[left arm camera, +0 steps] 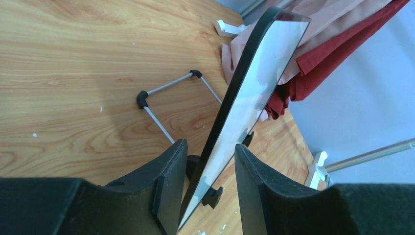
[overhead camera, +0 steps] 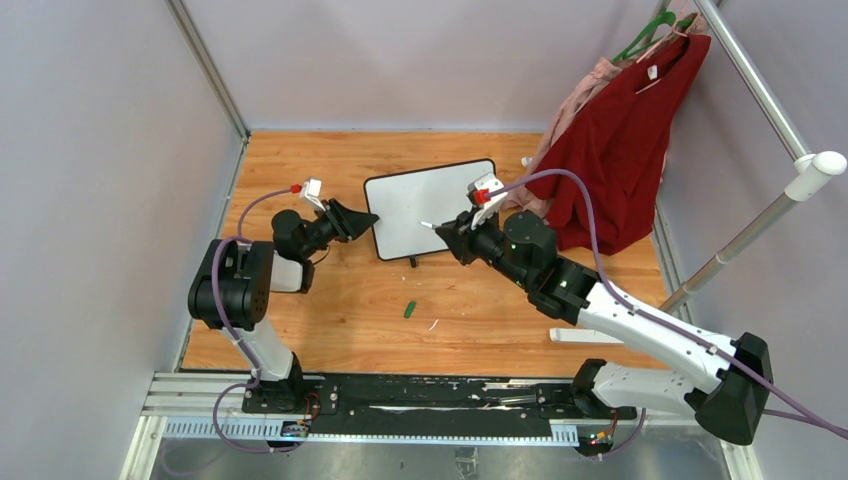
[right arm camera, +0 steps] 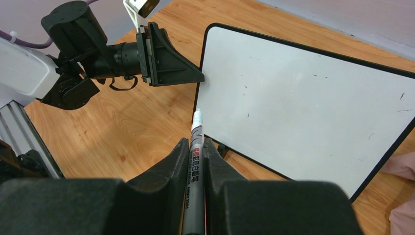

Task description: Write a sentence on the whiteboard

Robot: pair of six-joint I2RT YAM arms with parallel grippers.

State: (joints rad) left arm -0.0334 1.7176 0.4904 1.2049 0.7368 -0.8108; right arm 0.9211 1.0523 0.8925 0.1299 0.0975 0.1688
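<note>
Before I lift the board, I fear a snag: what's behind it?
A wire stand rests on the table behind the whiteboard; where it joins the back is hidden.

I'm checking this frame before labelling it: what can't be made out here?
- Left wrist view: whether the left gripper actually pinches the whiteboard; its edge-on frame hides the contact.
- Right wrist view: the marker label is too small; its rear is hidden by the right gripper.
- Top view: the small green object is too small to identify.
</note>
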